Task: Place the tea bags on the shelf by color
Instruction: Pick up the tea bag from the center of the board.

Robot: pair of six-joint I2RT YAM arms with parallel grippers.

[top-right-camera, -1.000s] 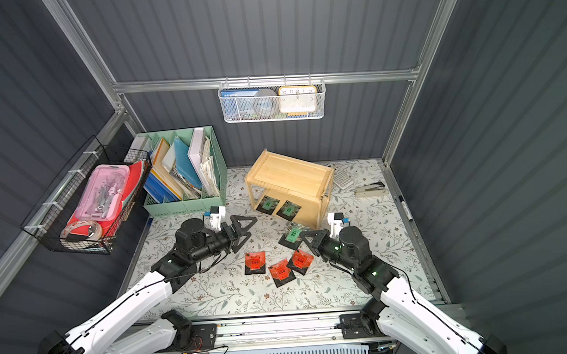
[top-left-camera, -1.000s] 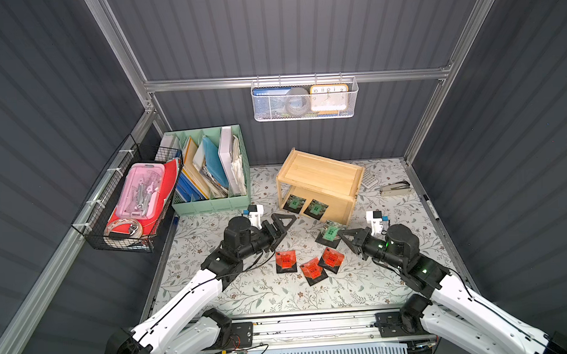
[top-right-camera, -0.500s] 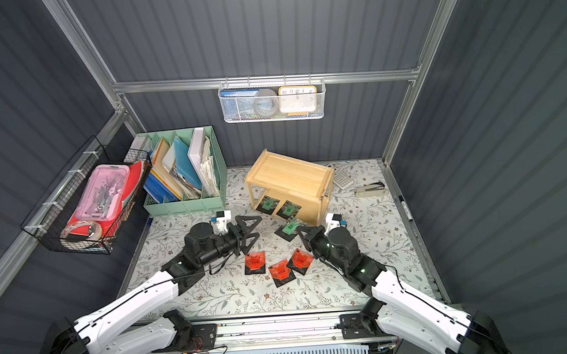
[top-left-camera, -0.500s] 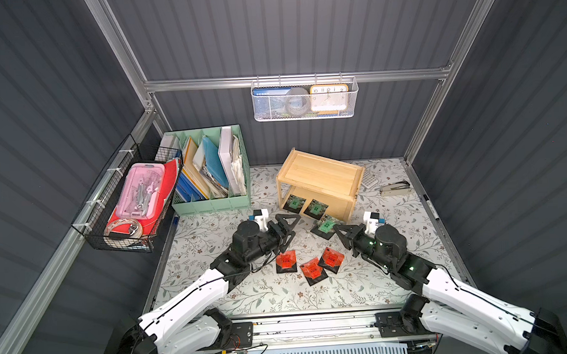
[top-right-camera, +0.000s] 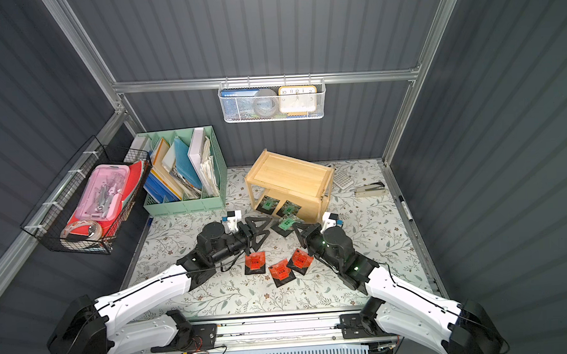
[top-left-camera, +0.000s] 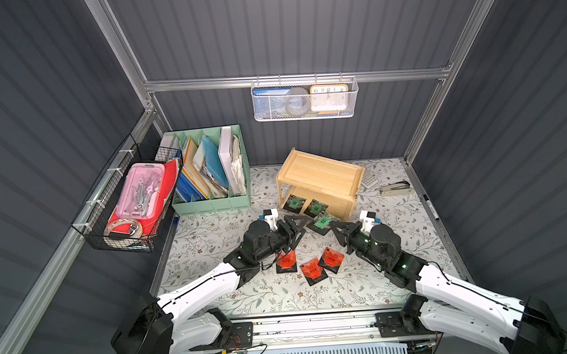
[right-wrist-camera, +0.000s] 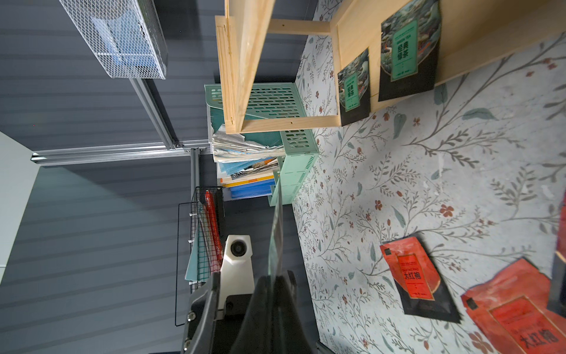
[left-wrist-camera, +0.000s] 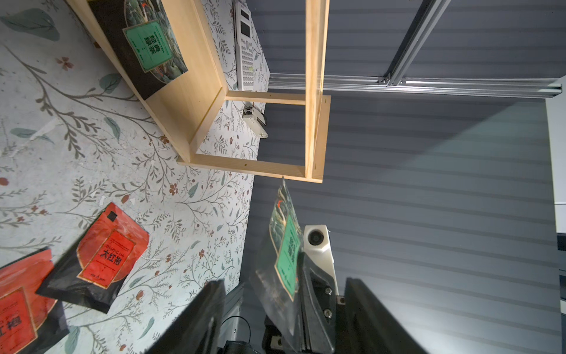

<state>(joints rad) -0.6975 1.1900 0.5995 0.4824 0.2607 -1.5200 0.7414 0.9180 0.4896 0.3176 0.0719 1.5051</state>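
Right wrist view: right gripper was pinching a green tea bag by its edge at the shelf's 6 o'clock. I'm guessing that was so the left gripper, jaws spread either side, could grab it. Two more green bags sat on the bottom tier.

My right tool pinches a green tea bag at six o'clock of the shelf; my left tool, jaws apart, sits at the bag's nine o'clock.
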